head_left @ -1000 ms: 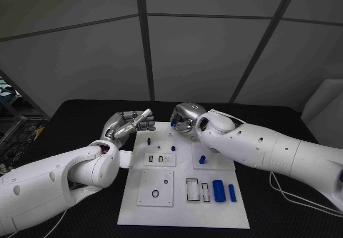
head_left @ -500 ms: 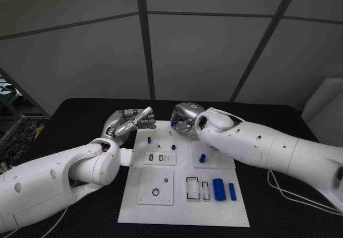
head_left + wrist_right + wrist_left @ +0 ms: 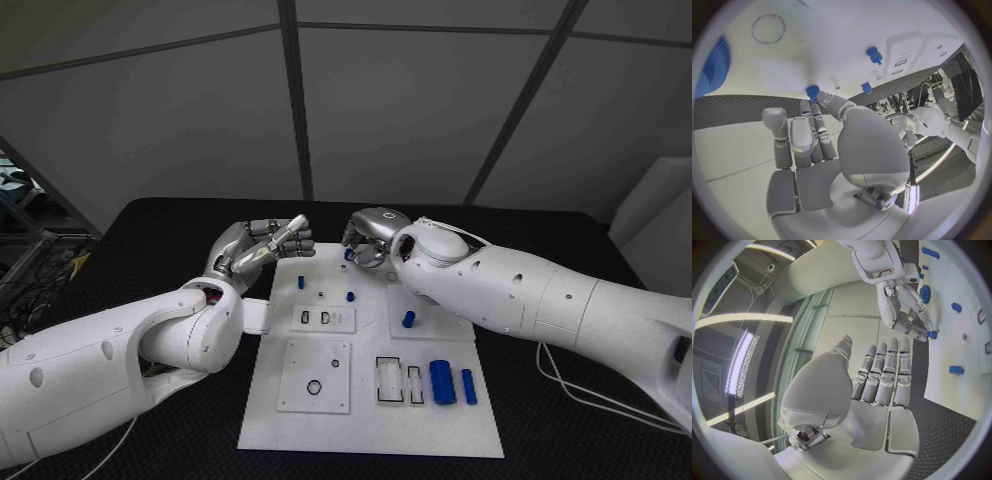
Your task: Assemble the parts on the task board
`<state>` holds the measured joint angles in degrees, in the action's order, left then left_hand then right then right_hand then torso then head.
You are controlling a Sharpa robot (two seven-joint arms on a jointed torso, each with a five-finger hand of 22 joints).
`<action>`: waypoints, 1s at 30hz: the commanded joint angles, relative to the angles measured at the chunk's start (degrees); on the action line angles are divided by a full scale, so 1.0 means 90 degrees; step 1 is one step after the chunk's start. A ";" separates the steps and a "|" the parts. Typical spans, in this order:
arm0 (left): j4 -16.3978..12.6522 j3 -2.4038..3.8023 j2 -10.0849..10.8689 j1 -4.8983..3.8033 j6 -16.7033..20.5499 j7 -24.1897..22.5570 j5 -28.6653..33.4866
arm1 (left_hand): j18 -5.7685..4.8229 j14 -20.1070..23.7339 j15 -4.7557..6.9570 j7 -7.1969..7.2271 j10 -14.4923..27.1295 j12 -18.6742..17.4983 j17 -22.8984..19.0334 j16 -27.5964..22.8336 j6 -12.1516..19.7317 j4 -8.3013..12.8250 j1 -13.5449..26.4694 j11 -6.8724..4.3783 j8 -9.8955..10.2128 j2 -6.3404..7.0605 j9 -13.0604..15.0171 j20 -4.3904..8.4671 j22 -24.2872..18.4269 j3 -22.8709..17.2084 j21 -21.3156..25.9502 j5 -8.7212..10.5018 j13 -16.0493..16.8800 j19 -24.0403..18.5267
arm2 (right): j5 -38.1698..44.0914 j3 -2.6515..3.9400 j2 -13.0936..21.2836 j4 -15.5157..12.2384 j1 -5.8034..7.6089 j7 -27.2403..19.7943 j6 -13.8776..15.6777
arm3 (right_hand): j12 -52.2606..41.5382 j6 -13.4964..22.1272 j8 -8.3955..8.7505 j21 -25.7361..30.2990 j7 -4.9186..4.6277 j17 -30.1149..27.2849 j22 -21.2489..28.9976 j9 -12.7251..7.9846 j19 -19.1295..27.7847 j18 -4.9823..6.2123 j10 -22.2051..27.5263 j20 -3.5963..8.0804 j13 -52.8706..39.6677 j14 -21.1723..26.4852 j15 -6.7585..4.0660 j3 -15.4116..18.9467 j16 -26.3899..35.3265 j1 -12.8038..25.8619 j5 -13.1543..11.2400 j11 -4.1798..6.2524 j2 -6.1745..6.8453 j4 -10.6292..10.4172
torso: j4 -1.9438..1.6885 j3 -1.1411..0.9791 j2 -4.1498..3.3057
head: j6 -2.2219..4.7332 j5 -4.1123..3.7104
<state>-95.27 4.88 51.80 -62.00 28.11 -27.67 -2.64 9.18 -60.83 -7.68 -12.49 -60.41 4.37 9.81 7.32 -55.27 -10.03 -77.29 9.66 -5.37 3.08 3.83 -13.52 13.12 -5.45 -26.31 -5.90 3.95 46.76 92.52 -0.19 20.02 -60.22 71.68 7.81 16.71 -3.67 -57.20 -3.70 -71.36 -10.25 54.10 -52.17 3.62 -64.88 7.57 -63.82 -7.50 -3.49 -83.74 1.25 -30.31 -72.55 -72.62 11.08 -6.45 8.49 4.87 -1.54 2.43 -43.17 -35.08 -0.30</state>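
The right hand (image 3: pixel 371 240) pinches a small blue part (image 3: pixel 812 91) at its fingertips, just above the far edge of the white board (image 3: pixel 372 420). The left hand (image 3: pixel 260 248) is released, fingers straight and together, holding nothing. The part looks light, stiff and ridged, so it probably needs a firm pinch across its sides.

The black surface (image 3: pixel 173 225) runs wide across the scene, its textured mat showing dark on both the left and right sides. Behind its far edge stands a wall of pale grey panels (image 3: pixel 404 110) split by dark framing strips (image 3: pixel 293 95) — one nearly upright, another slanting on the right. At the far left edge sits a metal rack with tangled cables (image 3: pixel 36 270), and white cables (image 3: pixel 591 395) trail over the near right of the surface.
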 commanded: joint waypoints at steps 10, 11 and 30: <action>-0.0001 0.0007 0.0009 -0.0017 -0.0080 0.0002 -0.0046 | 0.0103 0.0066 -0.0002 -0.0043 -0.0010 -0.0045 0.0007 -0.0051 -0.0019 0.0021 0.0054 0.0035 0.0042 -0.0022 -0.0005 -0.0018 0.0001 0.0024 0.0002 0.0027 -0.0007 -0.0050 | 0.0004 0.0004 0.0355 -0.0452 0.0011 0.0047 0.0450 | -0.0153 0.0382 -0.0004 0.0080 0.0056 -0.0104 0.0097 0.0023 0.0089 0.0029 0.0223 -0.0004 -0.0031 0.0014 0.0011 0.0283 0.0048 -0.0020 0.0046 0.0020 0.0112 -0.0097 | 0.0015 -0.0005 0.0008 | 0.0005 0.0005; 0.0000 0.0007 0.0010 -0.0017 -0.0082 0.0003 -0.0046 | 0.0103 0.0066 -0.0002 -0.0043 -0.0010 -0.0045 0.0007 -0.0051 -0.0019 0.0021 0.0054 0.0035 0.0042 -0.0022 -0.0005 -0.0018 0.0001 0.0024 0.0002 0.0027 -0.0007 -0.0050 | -0.0004 0.0004 0.0393 -0.0496 0.0011 0.0051 0.0465 | -0.0160 0.0377 -0.0006 0.0080 0.0057 -0.0106 0.0098 0.0024 0.0088 0.0029 0.0220 -0.0003 -0.0031 0.0014 0.0011 0.0288 0.0049 -0.0021 0.0053 0.0022 0.0111 -0.0100 | 0.0020 -0.0008 0.0013 | 0.0006 0.0007; 0.0128 0.0005 0.0034 -0.0015 -0.0196 0.0037 -0.0045 | 0.0104 0.0067 -0.0004 -0.0045 -0.0003 -0.0051 0.0010 -0.0059 -0.0013 0.0024 0.0054 0.0038 0.0049 -0.0024 -0.0006 -0.0020 0.0002 0.0026 0.0002 0.0028 -0.0008 -0.0061 | -0.2033 0.0094 0.2728 -0.2173 0.0021 0.0455 0.0121 | -0.2215 0.0286 -0.0138 -0.0290 0.0278 0.0892 -0.0606 0.0049 -0.0535 -0.0127 -0.1547 0.0325 -0.1299 -0.0221 -0.0342 0.1999 -0.0551 -0.0112 0.0542 0.0447 0.0295 -0.0760 | 0.0167 -0.0059 0.0085 | 0.0051 -0.0103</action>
<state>-94.13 4.88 52.17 -62.04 27.30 -27.22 -2.65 10.63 -60.63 -7.88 -12.49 -60.41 4.10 9.84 7.00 -55.28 -10.03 -77.29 9.66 -5.14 3.08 3.83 -13.73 13.12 -5.45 -26.31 -5.90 3.95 46.56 78.51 0.59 44.71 -79.46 71.75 10.29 20.47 -23.13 -54.94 -4.74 -73.88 -7.70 61.66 -57.40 4.08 -69.49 7.52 -77.67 -4.61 -14.78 -83.94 -1.67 -12.76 -77.26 -73.32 15.82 -2.44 11.16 -1.86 -0.21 1.96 -42.47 -34.65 -1.05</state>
